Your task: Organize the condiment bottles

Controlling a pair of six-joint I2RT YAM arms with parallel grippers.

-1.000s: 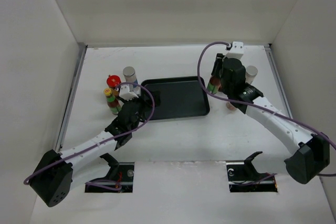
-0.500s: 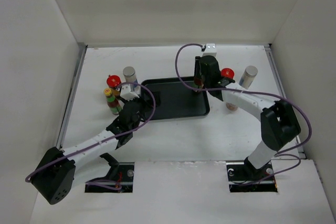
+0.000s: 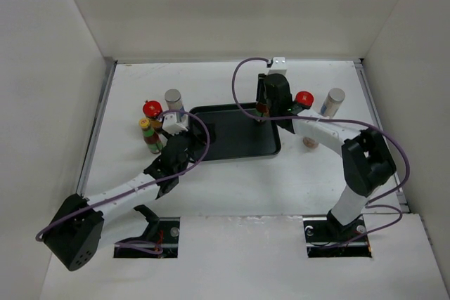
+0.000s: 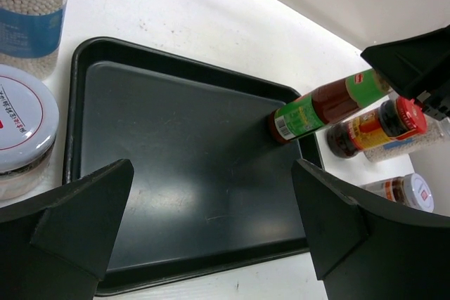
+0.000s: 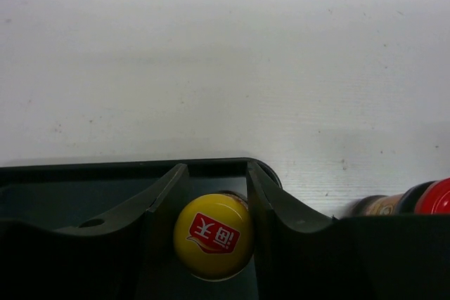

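Note:
My right gripper (image 3: 266,108) is shut on a slim dark sauce bottle (image 4: 320,105) with a green label and a yellow cap (image 5: 213,235). It holds the bottle upright at the far right corner of the black tray (image 3: 235,144); its fingers (image 5: 264,187) flank the cap. My left gripper (image 4: 211,244) is open and empty over the tray's near left edge. Left of the tray stand a red-lidded jar (image 3: 150,109), a grey-capped peppercorn jar (image 3: 173,98) and a second yellow-capped bottle (image 3: 146,132). Right of it stand a red-lidded jar (image 3: 304,98), a grey-capped jar (image 3: 335,101) and a white-capped jar (image 3: 309,142).
A white-lidded jar (image 4: 21,128) sits close to the tray's left rim (image 4: 70,103), next to my left fingers. White walls enclose the table on three sides. A purple cable loops over each arm.
My right gripper carried the yellow-capped bottle left from the right side of the table to the tray's far right corner. The left arm barely moved.

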